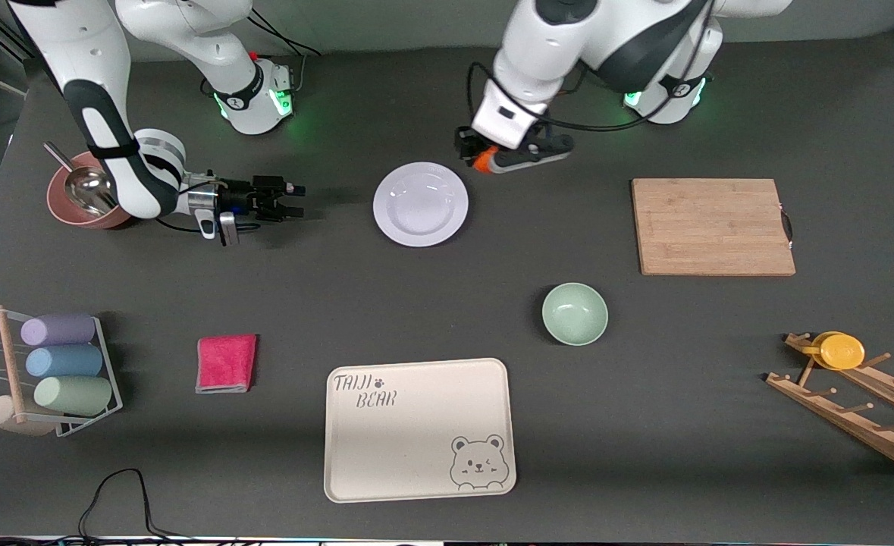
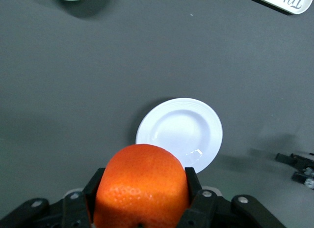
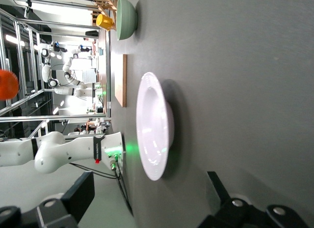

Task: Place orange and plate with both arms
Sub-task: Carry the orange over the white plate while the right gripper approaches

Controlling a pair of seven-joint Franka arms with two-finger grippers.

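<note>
Left pincer (image 1: pixel 483 161) up in the air, clamped on the orange (image 2: pixel 141 186); it hangs over bare worktop (image 1: pixel 447 318) just off the plate (image 1: pixel 421 204) rim, toward the robots' bases. Right pincer (image 1: pixel 289 199) low near the worktop, fingers apart, nothing in them, pointing at the plate from the right arm's end, a clear gap between.

Risks, as judged:
- Orange is round and gripped only at its sides. A release short of the plate's shallow centre likely lets it roll off the wide rim and across the worktop.
- Plate lies flat and glossy. A low sideways approach could shove it instead of catching the rim.
- Both arms converge on the plate; if the plate shifts under the left arm's drop, the orange misses.
</note>
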